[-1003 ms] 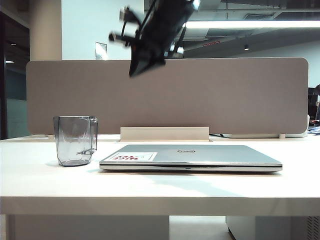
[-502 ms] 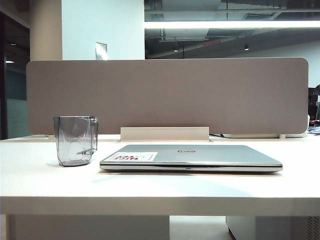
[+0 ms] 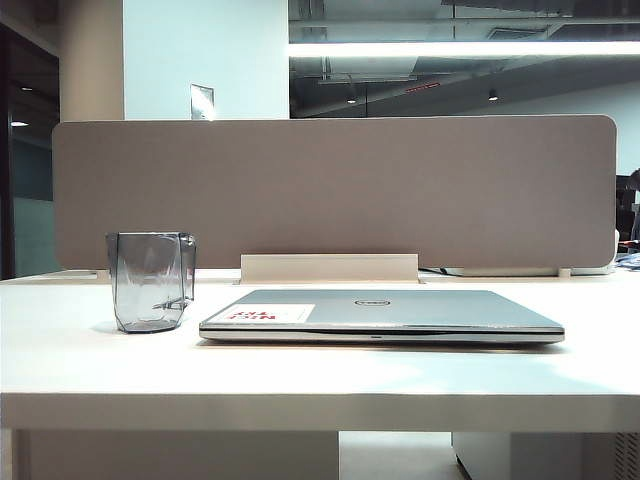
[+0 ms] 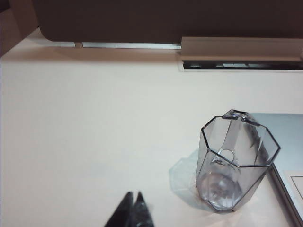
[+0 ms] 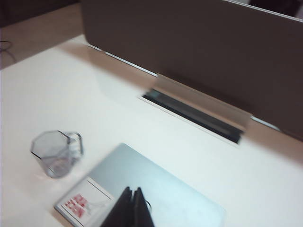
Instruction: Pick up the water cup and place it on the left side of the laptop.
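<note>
Now the arm has left the exterior view; left claw [image 4: 133, 204] and right claw [image 5: 134, 198] are pressed together.

A long ceiling strip light [image 3: 460, 48] glowed bright white across the far background of the exterior view, its edges blown out. The table [image 3: 80, 370] was washed pale, close to overexposed, in all three views. The water cup [image 3: 150, 280] cast only a faint shadow at its base; in the left wrist view a light, bluish shadow lay on the table beside it. The laptop [image 3: 400, 305] carried a soft sheen on its lid. The right wrist view was blurred throughout. The left pincer [image 4: 133, 210] and right pincer [image 5: 131, 208] appeared as dark, closed silhouettes without detail.
</note>
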